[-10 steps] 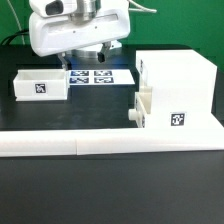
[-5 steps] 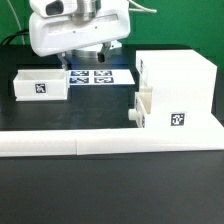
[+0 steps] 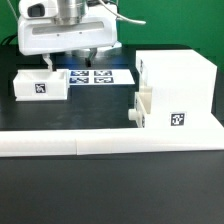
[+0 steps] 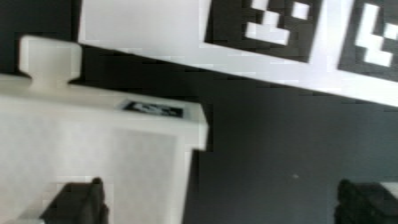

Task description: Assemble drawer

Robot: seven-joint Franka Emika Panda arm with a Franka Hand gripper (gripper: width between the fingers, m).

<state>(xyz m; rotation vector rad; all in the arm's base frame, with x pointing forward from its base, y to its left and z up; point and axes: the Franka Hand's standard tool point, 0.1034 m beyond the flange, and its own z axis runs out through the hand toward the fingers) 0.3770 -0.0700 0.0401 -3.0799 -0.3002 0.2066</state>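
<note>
A small white drawer box [image 3: 40, 85] with a marker tag lies on the black table at the exterior view's left. A large white drawer housing [image 3: 178, 92] stands at the right, with a smaller white part [image 3: 143, 110] against its front. My gripper [image 3: 72, 60] hangs open and empty above the table, just right of the drawer box and behind it. In the wrist view the drawer box [image 4: 89, 140] fills one side, with a stub [image 4: 50, 62] at its end. The gripper [image 4: 222, 203] is open, and one fingertip [image 4: 75, 200] shows over the box.
The marker board [image 3: 95, 76] lies flat under the gripper and shows in the wrist view [image 4: 267, 40] too. A long white rail [image 3: 100, 145] runs across the front of the table.
The gripper has moved toward the exterior view's left, from over the marker board toward the small drawer box. The parts have not moved.
</note>
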